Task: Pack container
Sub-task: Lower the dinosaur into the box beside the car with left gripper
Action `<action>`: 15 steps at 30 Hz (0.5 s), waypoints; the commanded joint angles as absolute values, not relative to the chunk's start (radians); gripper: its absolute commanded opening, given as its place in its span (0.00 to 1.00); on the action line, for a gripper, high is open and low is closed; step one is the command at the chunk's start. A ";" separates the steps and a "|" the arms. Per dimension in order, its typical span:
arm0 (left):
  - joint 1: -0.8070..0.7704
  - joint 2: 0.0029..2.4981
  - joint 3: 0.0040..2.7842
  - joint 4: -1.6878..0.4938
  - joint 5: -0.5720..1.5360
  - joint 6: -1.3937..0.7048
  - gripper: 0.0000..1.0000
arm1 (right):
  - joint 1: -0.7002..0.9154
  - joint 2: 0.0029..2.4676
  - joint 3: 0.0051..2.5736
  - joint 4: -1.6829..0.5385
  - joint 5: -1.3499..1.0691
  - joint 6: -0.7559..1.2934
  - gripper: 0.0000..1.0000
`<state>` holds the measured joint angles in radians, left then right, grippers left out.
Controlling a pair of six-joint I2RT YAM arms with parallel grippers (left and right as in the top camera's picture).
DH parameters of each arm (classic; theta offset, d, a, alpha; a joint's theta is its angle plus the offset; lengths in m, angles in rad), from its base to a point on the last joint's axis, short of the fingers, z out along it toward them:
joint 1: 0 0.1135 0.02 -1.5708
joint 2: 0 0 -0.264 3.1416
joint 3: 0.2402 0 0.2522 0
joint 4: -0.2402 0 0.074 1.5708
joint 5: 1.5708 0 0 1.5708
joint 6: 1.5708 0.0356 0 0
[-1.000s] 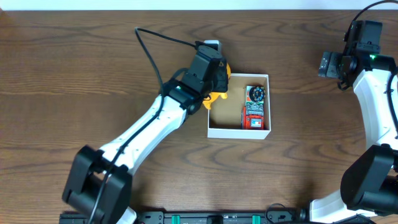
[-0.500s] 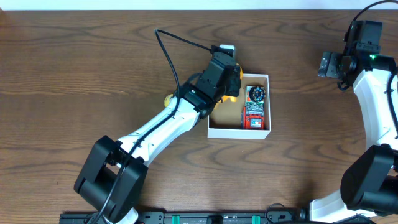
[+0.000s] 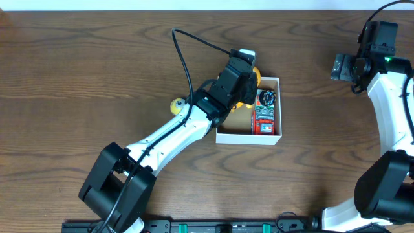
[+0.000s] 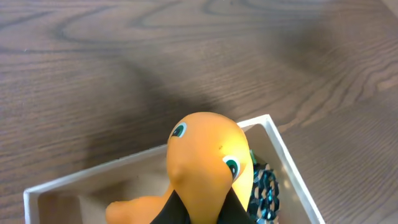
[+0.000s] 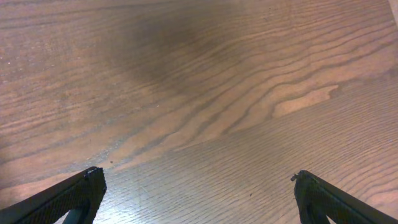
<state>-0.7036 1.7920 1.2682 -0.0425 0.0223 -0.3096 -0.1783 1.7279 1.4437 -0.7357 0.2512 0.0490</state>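
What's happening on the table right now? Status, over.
Left fingers shut on orange toy, over container. Right fingers open, empty, far off. Red toy inside; yellow ball outside, nothing blocking.

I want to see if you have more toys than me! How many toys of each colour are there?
Orange toy: 1
Red toy: 1
Black-and-teal toy: 1
Yellow toy: 1
Total: 4

- A dark brown wooden table (image 3: 77, 71) with wavy grain carries everything.
- A square, shallow white container (image 3: 249, 138) sits on it near the middle.
- A small round yellow thing (image 3: 176, 104) lies left of the container, apart from it.
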 commanded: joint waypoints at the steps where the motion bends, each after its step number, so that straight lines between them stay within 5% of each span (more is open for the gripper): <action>1: -0.710 1.805 1.279 -0.085 0.012 -0.294 0.06 | -0.183 1.737 1.459 -0.733 0.255 0.066 0.99; 11: -0.715 1.807 1.279 -0.162 -0.046 -0.369 0.06 | -0.183 1.737 1.459 -0.733 0.255 0.066 0.99; 12: -0.715 1.807 1.279 -0.163 -0.046 -0.369 0.09 | -0.183 1.737 1.459 -0.733 0.255 0.066 0.99; 14: -0.715 1.807 1.279 -0.162 -0.047 -0.369 0.37 | -0.183 1.737 1.459 -0.733 0.255 0.066 0.99; 15: -0.715 1.807 1.279 -0.158 -0.047 -0.368 0.39 | -0.183 1.737 1.459 -0.733 0.255 0.066 0.99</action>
